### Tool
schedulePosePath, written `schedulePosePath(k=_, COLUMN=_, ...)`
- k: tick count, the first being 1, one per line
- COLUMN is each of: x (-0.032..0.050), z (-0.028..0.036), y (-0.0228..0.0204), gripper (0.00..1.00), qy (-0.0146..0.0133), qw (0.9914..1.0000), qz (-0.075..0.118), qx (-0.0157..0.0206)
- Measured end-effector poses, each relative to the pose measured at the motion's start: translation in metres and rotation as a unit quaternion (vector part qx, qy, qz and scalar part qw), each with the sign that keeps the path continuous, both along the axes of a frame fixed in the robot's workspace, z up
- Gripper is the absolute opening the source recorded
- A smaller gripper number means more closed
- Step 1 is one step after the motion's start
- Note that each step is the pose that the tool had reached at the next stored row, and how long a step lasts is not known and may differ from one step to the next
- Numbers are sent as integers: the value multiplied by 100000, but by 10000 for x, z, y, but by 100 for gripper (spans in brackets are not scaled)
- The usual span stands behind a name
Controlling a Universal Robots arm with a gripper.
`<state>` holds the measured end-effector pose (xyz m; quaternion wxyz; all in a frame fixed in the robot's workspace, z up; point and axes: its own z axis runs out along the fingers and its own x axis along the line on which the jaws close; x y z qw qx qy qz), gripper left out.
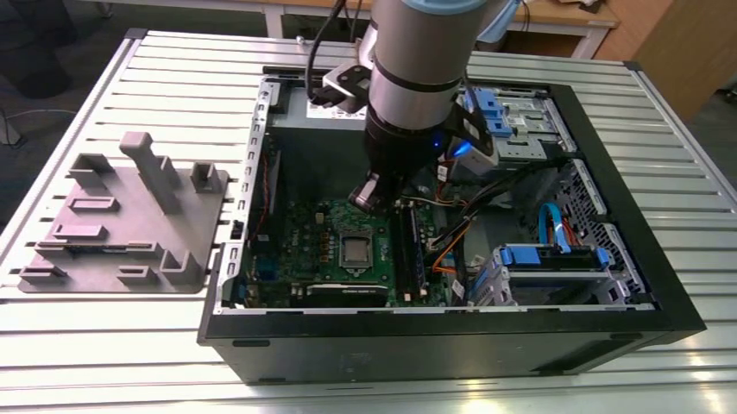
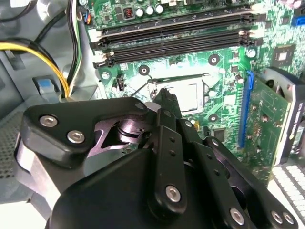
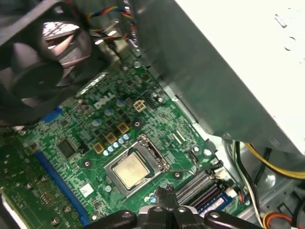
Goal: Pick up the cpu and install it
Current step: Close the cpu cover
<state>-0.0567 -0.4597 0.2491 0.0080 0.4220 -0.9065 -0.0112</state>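
Note:
The cpu (image 1: 358, 250) (image 2: 189, 95) (image 3: 130, 170) lies flat in the metal-framed socket (image 3: 153, 155) on the green motherboard (image 1: 311, 250), its pale metal top facing up. My gripper (image 1: 368, 199) (image 2: 165, 94) (image 3: 164, 194) hangs over the board just beside the socket, on the side of the memory slots, and is apart from the chip. Its two black fingertips stand pressed together in the first wrist view, shut with nothing between them.
The open black computer case (image 1: 645, 285) walls in the board. Black memory slots (image 2: 176, 40), a fan (image 3: 38, 62), a big grey box (image 3: 228, 71), loose cables (image 1: 461, 237) and blue drive bays (image 1: 553, 259) crowd around. A grey fixture (image 1: 116, 216) stands on the table at the exterior view's left.

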Motion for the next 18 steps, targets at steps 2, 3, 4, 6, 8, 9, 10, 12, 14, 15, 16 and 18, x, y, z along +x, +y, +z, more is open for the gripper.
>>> schedulePosePath(k=2, x=0, z=-2, y=0, gripper=11, qy=2, qw=99984, qz=-1789, qx=2)
schedulePosePath(k=3, x=0, z=-3, y=0, gripper=11, qy=3, qw=99963, qz=-2733, qx=0)
schedulePosePath(k=4, x=0, z=-5, y=0, gripper=11, qy=2, qw=99934, qz=-3636, qx=-2)
schedulePosePath(k=6, x=0, z=-7, y=0, gripper=11, qy=3, qw=99851, qz=-5459, qx=-3)
schedulePosePath(k=8, x=0, z=-10, y=0, gripper=11, qy=4, qw=99737, qz=-7250, qx=0)
schedulePosePath(k=9, x=0, z=-12, y=0, gripper=11, qy=3, qw=99667, qz=-8155, qx=-3)
schedulePosePath(k=10, x=0, z=-13, y=0, gripper=11, qy=3, qw=99590, qz=-9048, qx=-4)
schedulePosePath(k=12, x=0, z=-16, y=0, gripper=11, qy=4, qw=99405, qz=-10896, qx=-4)
schedulePosePath(k=14, x=0, z=-19, y=0, gripper=11, qy=3, qw=99192, qz=-12683, qx=-4)
schedulePosePath(k=15, x=0, z=-20, y=0, gripper=11, qy=5, qw=99076, qz=-13565, qx=-4)
schedulePosePath(k=16, x=0, z=-22, y=0, gripper=11, qy=1, qw=98948, qz=-14464, qx=-7)
schedulePosePath(k=18, x=0, z=-23, y=0, gripper=11, qy=4, qw=98744, qz=-15801, qx=-9)
